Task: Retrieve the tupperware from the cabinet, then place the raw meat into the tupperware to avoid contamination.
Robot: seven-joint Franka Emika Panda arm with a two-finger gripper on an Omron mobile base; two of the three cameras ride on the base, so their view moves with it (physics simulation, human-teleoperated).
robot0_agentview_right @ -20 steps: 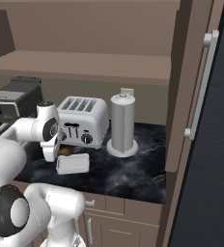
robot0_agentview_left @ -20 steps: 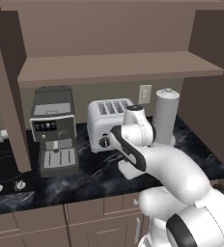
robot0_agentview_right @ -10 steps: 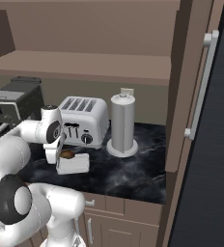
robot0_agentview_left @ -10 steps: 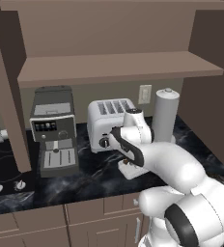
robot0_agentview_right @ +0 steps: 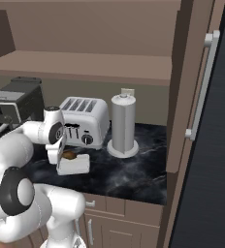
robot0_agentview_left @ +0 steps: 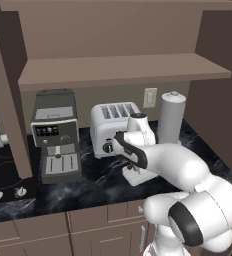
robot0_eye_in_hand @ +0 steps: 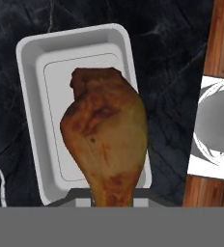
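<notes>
The tupperware is a shallow white tray lying on the dark marble counter in front of the toaster; it also shows as the tupperware and the tupperware in the base views. My gripper is shut on the raw meat, an orange-brown drumstick that hangs just above the tray's inside. From the right base view the raw meat sits at the tray's left end under the gripper. The cabinet stands open above, its shelf bare.
A silver toaster stands right behind the tray. A tall grey cylinder is to its right and a coffee machine to its left. The open cabinet door with its bar handle hangs at the counter's right end.
The hand has come slightly down and to the right with the drumstick, closer over the tray. The tray and the other things have stayed put.
</notes>
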